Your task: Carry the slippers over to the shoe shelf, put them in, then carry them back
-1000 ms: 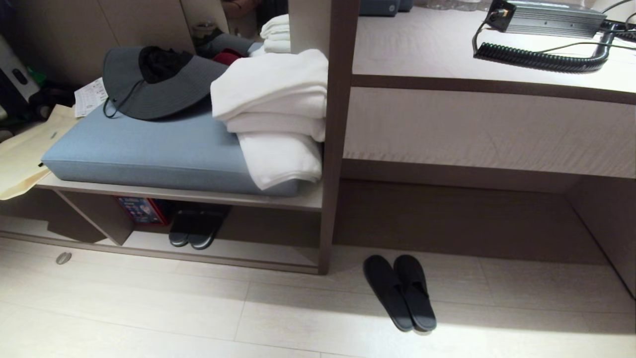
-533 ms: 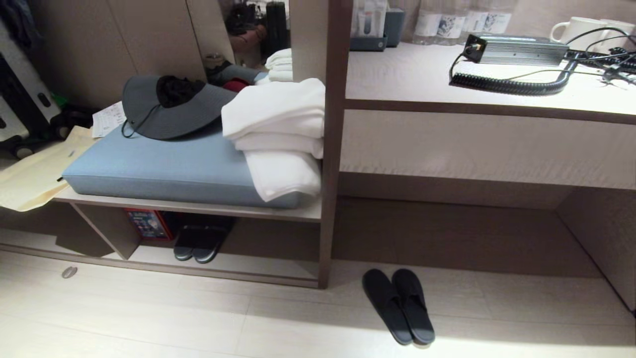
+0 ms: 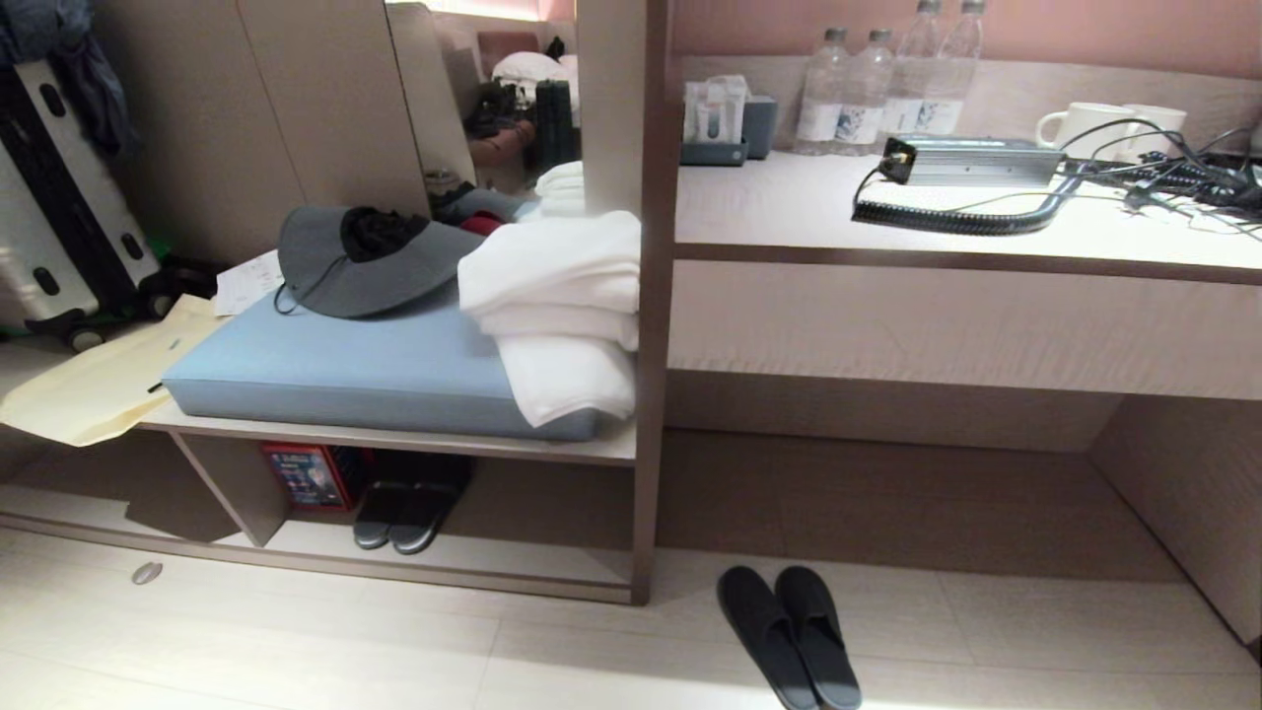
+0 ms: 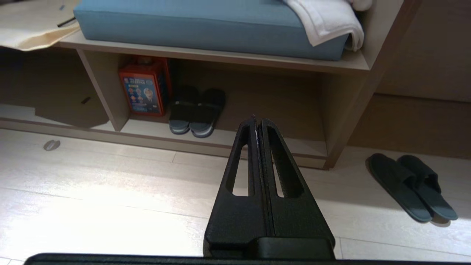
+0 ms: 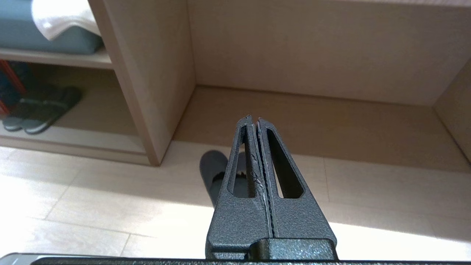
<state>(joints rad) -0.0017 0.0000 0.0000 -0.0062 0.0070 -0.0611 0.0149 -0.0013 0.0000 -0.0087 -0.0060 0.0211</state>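
Lying side by side on the floor [image 3: 296,641], the slippers [image 3: 789,636] sit just outside the shoe shelf [image 3: 493,572]. Both the left claw [image 4: 257,121] and the right claw [image 5: 254,119] are fully closed and hold nothing.

shoe shelf [image 3: 552,570]: right half free | left: chunky pair [image 3: 404,513], red box [image 3: 314,476]

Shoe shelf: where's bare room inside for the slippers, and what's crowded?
In the shoe shelf, the base board lies bare between the chunkier slippers and the right upright. The left end by the divider is crowded: a red box stands close beside that pair. The slippers lie on the floor outside.
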